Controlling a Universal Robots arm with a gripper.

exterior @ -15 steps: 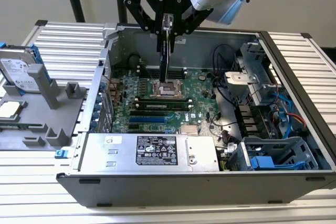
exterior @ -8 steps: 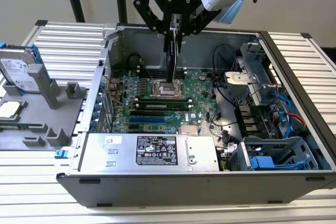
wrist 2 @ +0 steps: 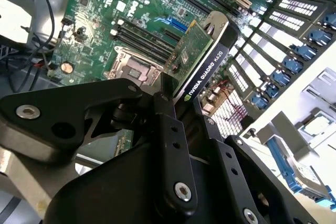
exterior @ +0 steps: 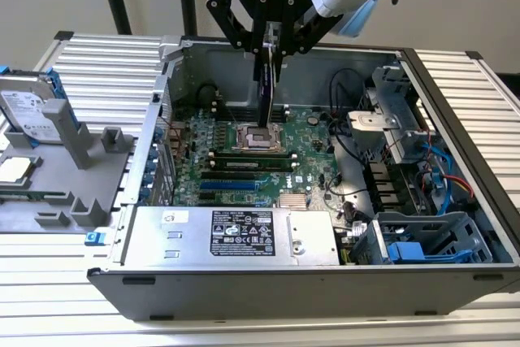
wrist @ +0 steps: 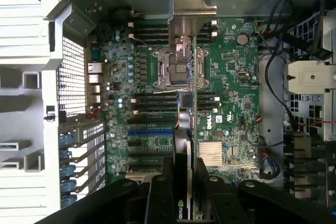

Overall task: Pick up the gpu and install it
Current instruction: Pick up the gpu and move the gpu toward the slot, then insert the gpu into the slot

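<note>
Hand (exterior: 271, 48) shut tight on gpu (exterior: 265, 95); card hangs straight below it, long axis down, over socket.

end effector (wrist 2: 175, 99): clamped on gpu (wrist 2: 203, 60) | gpu: over motherboard (wrist 2: 100, 14)

An open case (exterior: 268, 290) sat on the slatted counter (exterior: 106, 71), motherboard (exterior: 313, 132) inside, power supply (exterior: 236, 233) along its near wall. A hard drive (exterior: 28, 111) leaned in a grey holder (exterior: 81, 152) beside it.
</note>
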